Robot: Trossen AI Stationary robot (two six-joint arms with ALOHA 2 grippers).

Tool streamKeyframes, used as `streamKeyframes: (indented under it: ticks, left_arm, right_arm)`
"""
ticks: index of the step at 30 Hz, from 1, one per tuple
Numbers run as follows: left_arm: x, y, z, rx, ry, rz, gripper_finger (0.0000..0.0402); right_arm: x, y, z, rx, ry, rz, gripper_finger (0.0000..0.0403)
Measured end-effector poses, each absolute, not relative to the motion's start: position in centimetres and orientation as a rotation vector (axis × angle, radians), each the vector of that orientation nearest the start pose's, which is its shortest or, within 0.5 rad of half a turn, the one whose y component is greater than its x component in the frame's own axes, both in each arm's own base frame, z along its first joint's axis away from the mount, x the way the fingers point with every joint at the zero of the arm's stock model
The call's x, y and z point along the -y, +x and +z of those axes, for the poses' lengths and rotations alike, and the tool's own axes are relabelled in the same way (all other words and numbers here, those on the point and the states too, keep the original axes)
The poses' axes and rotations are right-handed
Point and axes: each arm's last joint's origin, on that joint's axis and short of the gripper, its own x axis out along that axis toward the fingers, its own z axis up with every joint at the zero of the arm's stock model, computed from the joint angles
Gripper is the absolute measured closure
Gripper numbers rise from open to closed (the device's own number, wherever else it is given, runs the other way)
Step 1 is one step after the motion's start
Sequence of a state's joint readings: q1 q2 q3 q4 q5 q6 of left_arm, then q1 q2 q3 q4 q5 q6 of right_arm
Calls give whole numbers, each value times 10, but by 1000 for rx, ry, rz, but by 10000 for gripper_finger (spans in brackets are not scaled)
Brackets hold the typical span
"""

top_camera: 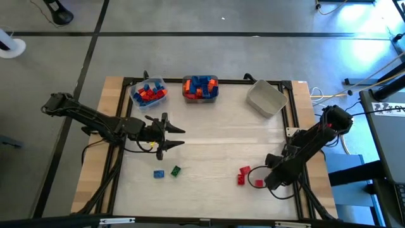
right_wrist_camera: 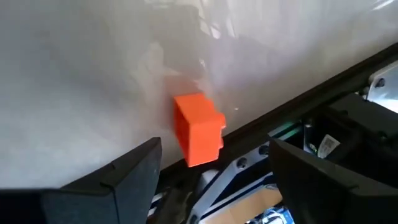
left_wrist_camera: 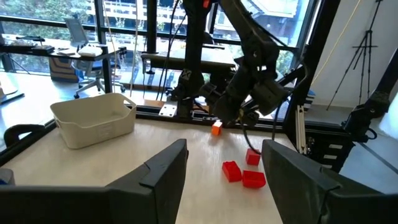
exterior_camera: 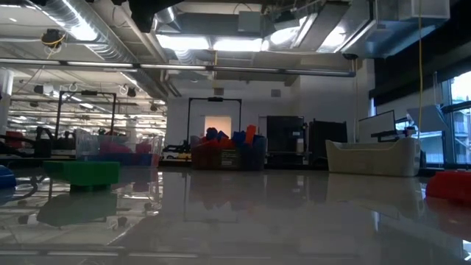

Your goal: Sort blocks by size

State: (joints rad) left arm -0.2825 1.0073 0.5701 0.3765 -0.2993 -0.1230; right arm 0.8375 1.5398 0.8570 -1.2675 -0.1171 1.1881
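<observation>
Evidently the sort is well advanced but not closed out. Most of the small studded plastic bricks are already binned: a clear plastic bin point(top_camera: 149, 92) at the far left of the table holds red, orange and blue bricks, and a second clear bin point(top_camera: 200, 88) just right of it is heaped with blue and orange ones. An empty-looking grey plastic tub point(top_camera: 266, 99) sits tilted at the far right.

Loose pieces remaining on the pale table top point(top_camera: 215, 139):
- one blue brick point(top_camera: 158, 173) and one green brick point(top_camera: 176, 170), near left, just apart from each other;
- a small cluster of red bricks point(top_camera: 244, 175), near right;
- one orange brick point(right_wrist_camera: 199, 129) at the right edge of the table, beside the frame rail.

The left gripper point(top_camera: 178, 137) is held above the table left of centre, its fingers spread wide with nothing between them. The right gripper point(right_wrist_camera: 214, 171) is lowered by the near right edge, fingers likewise wide and empty, the orange brick lying just ahead of them, untouched.

Judged remaining: about half a dozen bricks to be picked and binned.
</observation>
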Motion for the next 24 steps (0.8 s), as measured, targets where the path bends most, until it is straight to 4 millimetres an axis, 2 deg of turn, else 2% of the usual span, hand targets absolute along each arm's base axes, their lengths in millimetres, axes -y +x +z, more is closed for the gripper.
streamKeyframes:
  ticks: [7, 12, 18, 24]
  left_arm:
    - [54, 215, 271, -59, -105, 20, 205]
    - [54, 215, 271, -59, -105, 20, 205]
    - [54, 215, 272, -57, -106, 20, 205]
    - [54, 215, 272, -57, -106, 20, 205]
  right_arm:
    - [-147, 126, 144, -1859, 117, -470, 118]
    - [-144, 123, 135, -1864, 142, -447, 182]
    - [-143, 122, 136, -1889, 100, -411, 311]
    - [-154, 132, 156, -1882, 84, -372, 315]
